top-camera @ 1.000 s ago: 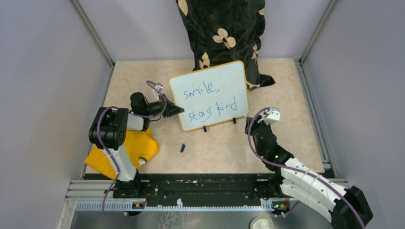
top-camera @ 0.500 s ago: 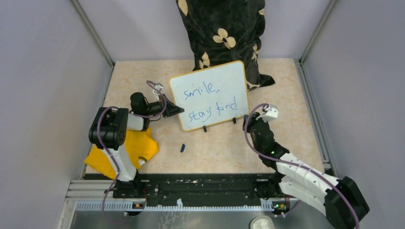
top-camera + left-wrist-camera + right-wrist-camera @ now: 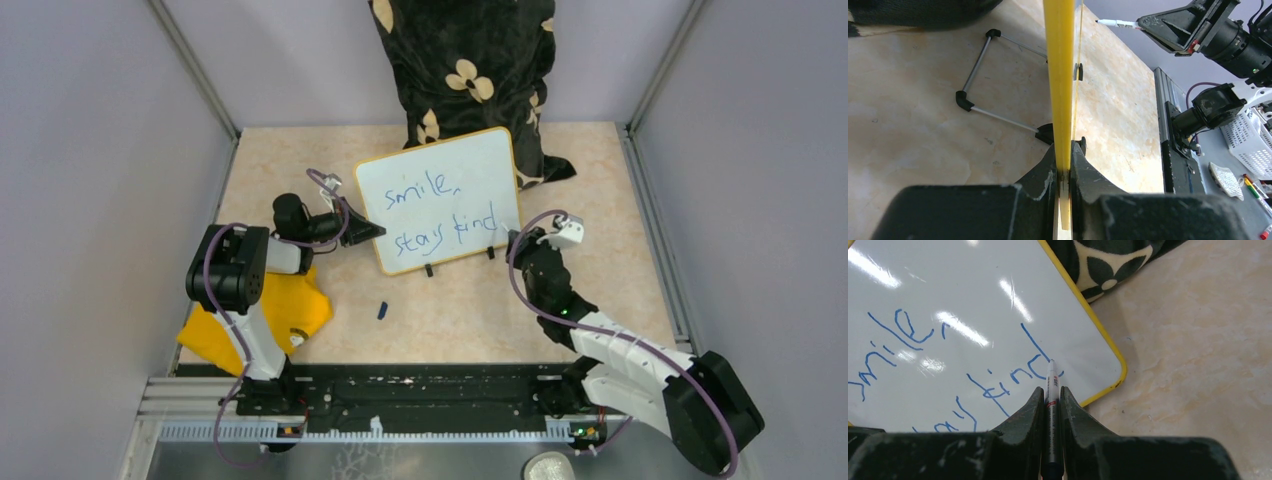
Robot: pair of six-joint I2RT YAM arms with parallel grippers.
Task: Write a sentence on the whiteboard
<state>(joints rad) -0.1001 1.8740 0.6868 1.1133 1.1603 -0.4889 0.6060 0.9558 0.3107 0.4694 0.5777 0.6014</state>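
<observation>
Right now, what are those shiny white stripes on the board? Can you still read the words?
Right wrist view: they are light glare on the glossy white board with the yellow rim, crossing the blue written words, which stay readable. Top view: even light, no glare. Left wrist view: board seen edge-on, no glare.

Right wrist view: sentence [image 3: 993, 390] cut off at left, lower edges; marker [image 3: 1052, 385] rear hidden between jaws. Left wrist view: whiteboard [image 3: 1060, 75] edge-on, face hidden. Top view, lower centre: dark-blue piece most likely the marker's cap.
</observation>
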